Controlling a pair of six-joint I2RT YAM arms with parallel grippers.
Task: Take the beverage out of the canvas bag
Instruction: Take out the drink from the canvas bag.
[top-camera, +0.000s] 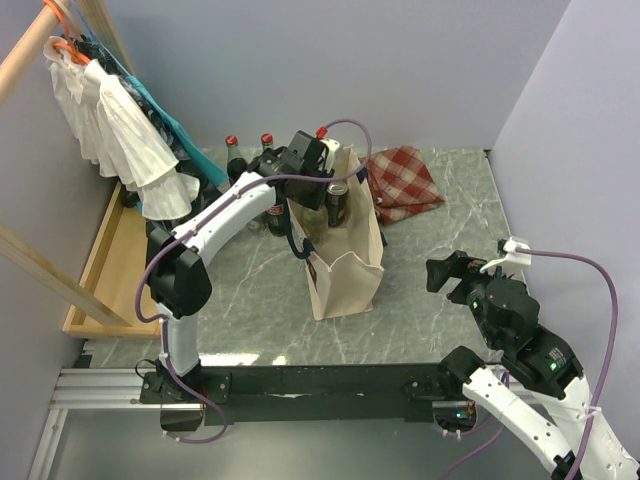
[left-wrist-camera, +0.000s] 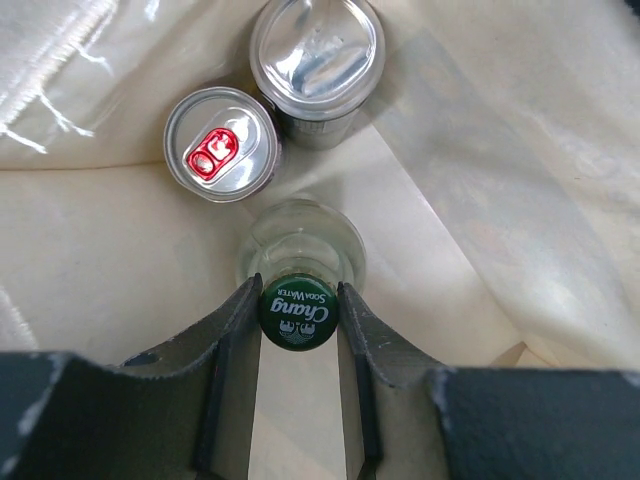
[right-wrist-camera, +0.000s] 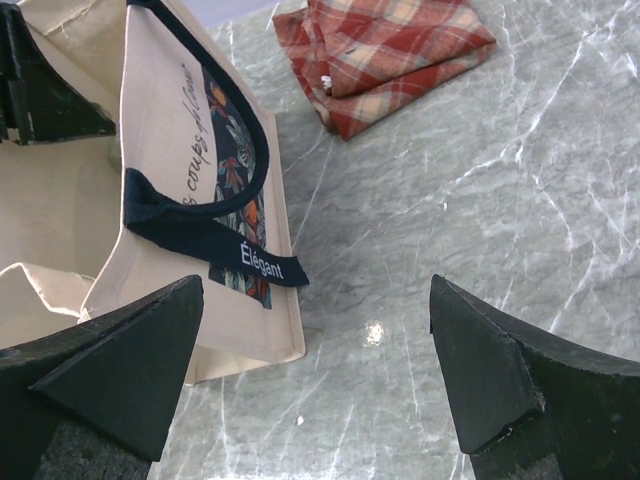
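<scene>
Clearly the right gripper (top-camera: 447, 272), low at the right of the overhead view, is hanging wide apart, well away from the canvas bag (top-camera: 345, 270). Further up the frame, the left gripper (left-wrist-camera: 297, 300) is reaching down into the bag's mouth, its fingers pressing both sides of the green cap (left-wrist-camera: 296, 315) of a glass bottle (left-wrist-camera: 300, 240) that is standing upright directly beneath. Two cans (left-wrist-camera: 221, 143) are sitting just beyond, so the pull is likely needing to go straight up.

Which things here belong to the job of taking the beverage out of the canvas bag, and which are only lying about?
Job: canvas bag, green-capped bottle held by the left hand, red-tab can and plain can beside it.
Lying about: red checked cloth, bottles left of the bag, hanging clothes, wooden tray.
</scene>
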